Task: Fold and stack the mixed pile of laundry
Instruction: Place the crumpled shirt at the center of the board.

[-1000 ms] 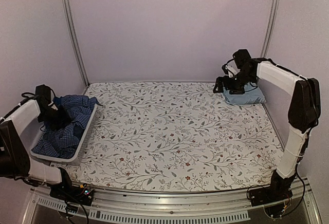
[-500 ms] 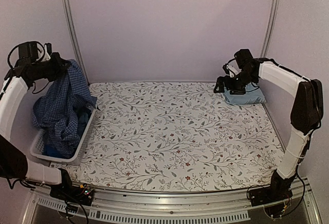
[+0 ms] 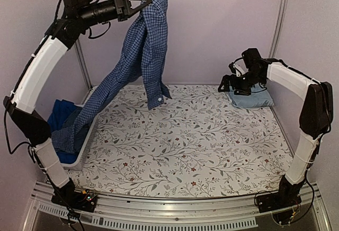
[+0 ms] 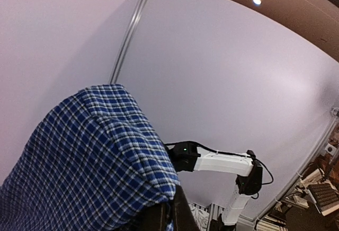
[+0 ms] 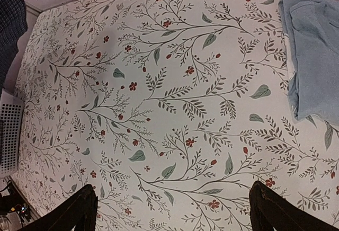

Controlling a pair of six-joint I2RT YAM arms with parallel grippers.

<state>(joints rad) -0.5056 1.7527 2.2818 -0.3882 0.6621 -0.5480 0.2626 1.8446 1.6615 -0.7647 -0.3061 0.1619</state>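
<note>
My left gripper (image 3: 142, 0) is raised high at the back left, shut on the dark blue checked shirt (image 3: 139, 56). The shirt hangs down from it; its lower end trails into the white basket (image 3: 85, 149). The checked cloth fills the lower left of the left wrist view (image 4: 90, 162), draped over the shut fingers (image 4: 180, 215). A brighter solid-blue piece (image 3: 61, 114) lies in the basket. A folded light-blue shirt (image 3: 253, 97) lies at the back right, also in the right wrist view (image 5: 315, 51). My right gripper (image 3: 229, 85) hovers just left of it, open and empty.
The table carries a white floral cloth (image 3: 185, 141). The basket stands at the left edge, its corner in the right wrist view (image 5: 9, 130). Metal posts (image 3: 279, 14) rise at the back corners. The right arm (image 4: 222, 162) shows in the left wrist view.
My left gripper has risen from the basket to high above the table, lifting the checked shirt partly out, its lower end still in the basket. The right arm has barely moved.
</note>
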